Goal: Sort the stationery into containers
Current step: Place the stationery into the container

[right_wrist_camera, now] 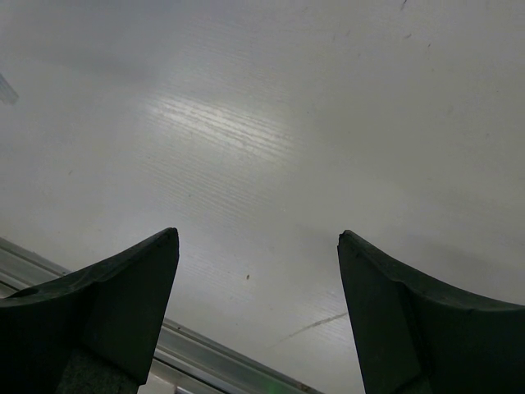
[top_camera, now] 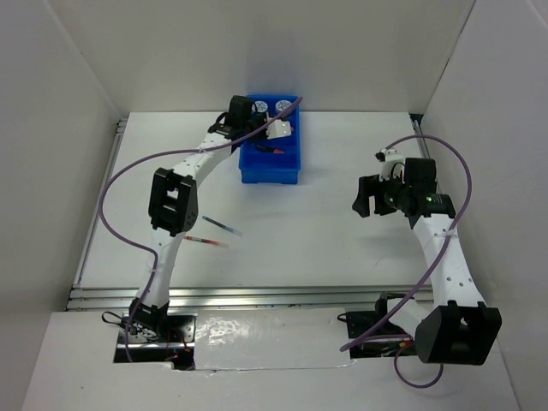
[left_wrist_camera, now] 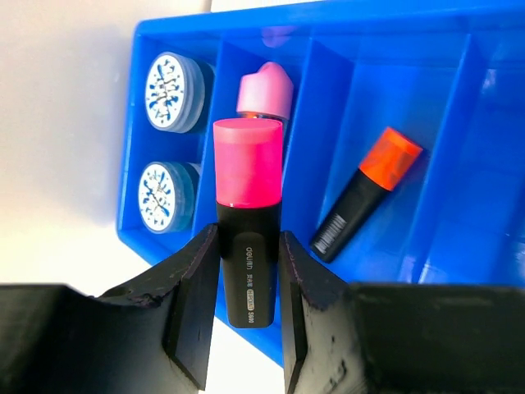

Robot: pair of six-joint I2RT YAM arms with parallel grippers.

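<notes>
My left gripper [left_wrist_camera: 248,271] is shut on a pink-black highlighter [left_wrist_camera: 247,197] and holds it above the blue four-compartment tray [left_wrist_camera: 377,20], near the pink cylinder [left_wrist_camera: 265,92]. Two blue-and-white rolls [left_wrist_camera: 174,92] [left_wrist_camera: 166,197] lie in the tray's end compartment. An orange-black highlighter [left_wrist_camera: 367,193] lies in the third compartment. In the top view the tray [top_camera: 271,174] is at the back centre with my left gripper [top_camera: 272,130] over it. A blue pen [top_camera: 222,225] and a red pen [top_camera: 205,241] lie on the table by the left arm. My right gripper [top_camera: 366,197] is open and empty, also in the right wrist view [right_wrist_camera: 258,246].
White walls enclose the table on three sides. A metal rail [top_camera: 257,295] runs along the near edge and shows in the right wrist view [right_wrist_camera: 230,361]. Purple cables loop off both arms.
</notes>
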